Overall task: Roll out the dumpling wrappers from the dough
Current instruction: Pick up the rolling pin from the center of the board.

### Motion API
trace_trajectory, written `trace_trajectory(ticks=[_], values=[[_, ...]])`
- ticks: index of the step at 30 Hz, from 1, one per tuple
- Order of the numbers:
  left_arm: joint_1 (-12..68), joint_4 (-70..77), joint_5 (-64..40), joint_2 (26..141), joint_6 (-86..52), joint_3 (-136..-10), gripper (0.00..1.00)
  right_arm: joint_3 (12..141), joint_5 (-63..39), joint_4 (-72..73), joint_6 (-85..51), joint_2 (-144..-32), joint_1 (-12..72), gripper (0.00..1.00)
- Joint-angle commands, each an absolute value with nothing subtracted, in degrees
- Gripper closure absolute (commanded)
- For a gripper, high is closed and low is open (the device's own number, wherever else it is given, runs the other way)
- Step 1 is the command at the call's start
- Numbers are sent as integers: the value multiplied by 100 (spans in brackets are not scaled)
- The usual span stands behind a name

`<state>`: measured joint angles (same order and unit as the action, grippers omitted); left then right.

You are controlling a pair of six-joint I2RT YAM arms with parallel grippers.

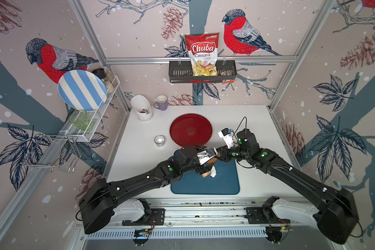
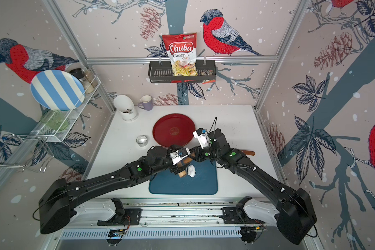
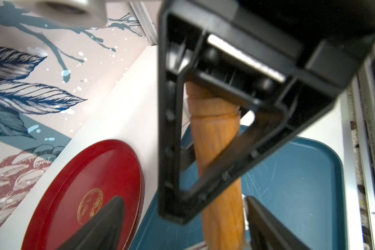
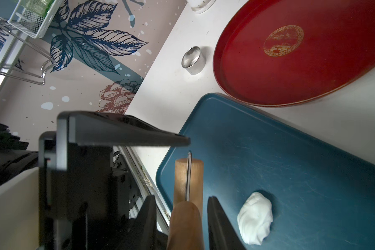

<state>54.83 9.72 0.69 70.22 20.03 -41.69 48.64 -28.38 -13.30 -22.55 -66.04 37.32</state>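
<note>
Right gripper (image 4: 181, 201), jaws clamped on rolling pin (image 4: 188, 179); left gripper (image 3: 184, 199) jaws apart (straddling it); dough (image 4: 256, 218) beside right jaws.

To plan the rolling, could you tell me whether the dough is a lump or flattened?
A lump: the dough sits rounded and creased on the tray.

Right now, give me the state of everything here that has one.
left gripper, open, astride the rolling pin
right gripper, shut on the rolling pin's handle
rolling pin, tilted, beside the dough, not on it
dough, unrolled lump on the blue tray
red plate, empty
ring cutter, upright on the table
</note>
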Motion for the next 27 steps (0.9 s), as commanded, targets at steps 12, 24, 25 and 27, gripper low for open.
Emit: trace_trajectory(ticks=[12, 24, 25, 27], values=[[5361, 797, 2357, 5390, -625, -3219, 4, 4964, -1354, -2039, -2618, -6147, 3555, 100], [5315, -64, 2903, 5071, -1893, -3174, 4, 5185, -604, -2131, -2757, -6091, 4050, 100], [5288, -180, 2944, 5064, -2080, -3194, 4, 5224, -424, -2197, -2776, -6105, 4143, 100], [5252, -387, 2951, 5063, -2429, -3199, 4, 5252, 62, -2266, -2865, -6117, 4382, 100]])
